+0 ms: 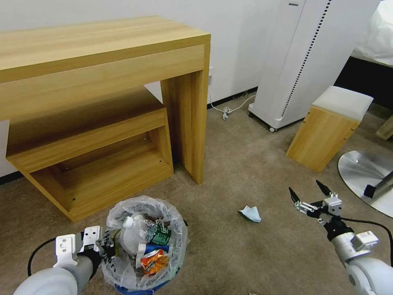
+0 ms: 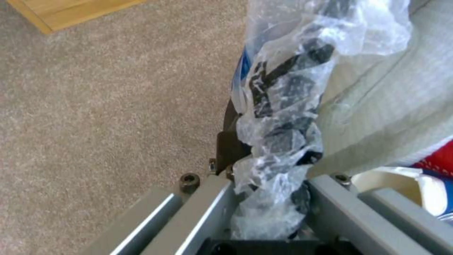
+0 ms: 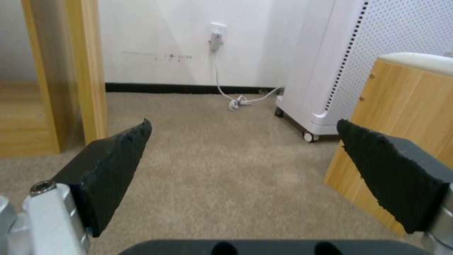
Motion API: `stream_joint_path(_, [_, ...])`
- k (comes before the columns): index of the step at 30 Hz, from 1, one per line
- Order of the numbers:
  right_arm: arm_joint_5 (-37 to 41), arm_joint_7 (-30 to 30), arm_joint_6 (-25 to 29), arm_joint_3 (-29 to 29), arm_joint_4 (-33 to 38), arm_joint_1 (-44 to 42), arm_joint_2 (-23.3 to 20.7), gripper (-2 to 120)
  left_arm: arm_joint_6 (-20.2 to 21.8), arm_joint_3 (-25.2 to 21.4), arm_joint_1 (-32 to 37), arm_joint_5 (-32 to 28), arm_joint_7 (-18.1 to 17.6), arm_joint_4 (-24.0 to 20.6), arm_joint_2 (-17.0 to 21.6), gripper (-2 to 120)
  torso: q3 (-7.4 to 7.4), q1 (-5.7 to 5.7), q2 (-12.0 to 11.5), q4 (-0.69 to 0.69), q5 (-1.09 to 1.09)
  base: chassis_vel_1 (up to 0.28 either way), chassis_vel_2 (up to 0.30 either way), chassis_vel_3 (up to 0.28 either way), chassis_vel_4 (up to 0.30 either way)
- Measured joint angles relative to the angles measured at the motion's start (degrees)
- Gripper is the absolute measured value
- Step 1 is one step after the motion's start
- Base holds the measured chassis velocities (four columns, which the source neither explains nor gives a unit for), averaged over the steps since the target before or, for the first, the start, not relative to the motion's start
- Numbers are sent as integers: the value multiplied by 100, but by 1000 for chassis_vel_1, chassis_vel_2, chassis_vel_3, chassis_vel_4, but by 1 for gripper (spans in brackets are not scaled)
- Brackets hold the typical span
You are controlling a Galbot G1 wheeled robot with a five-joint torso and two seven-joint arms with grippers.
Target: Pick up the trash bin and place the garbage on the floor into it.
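On the floor [image 1: 245, 172], tissue [image 1: 250, 213] between trash bin [image 1: 123, 278] and stool [image 1: 327, 131]

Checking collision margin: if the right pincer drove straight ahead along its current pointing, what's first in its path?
Probably bare floor. The right pincer is open, aimed over carpet between the desk leg and the wooden stool. The stool sits close beside the line; depth is unclear. The tissue lies off to its left.

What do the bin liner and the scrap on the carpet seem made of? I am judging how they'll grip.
The bin liner looks like thin clear plastic film: crinkled, glossy, see-through. The scrap looks like soft matte tissue paper, pale blue and crumpled, though cloth is possible.
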Motion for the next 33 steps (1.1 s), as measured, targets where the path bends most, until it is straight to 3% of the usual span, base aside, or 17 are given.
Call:
stream_joint_path(13, [16,-77,48,51,-20,21,-86,100,-13,59,58,96,2,8,-98,0,0,1,0,1,0,0,0,0,0])
stream_joint_path(33, [-35,51,51,-208,-176,200,-84,100,-61,99,75,192,55,81,-225,0,0,1,0,-4,0,-87,-97,-84,-84])
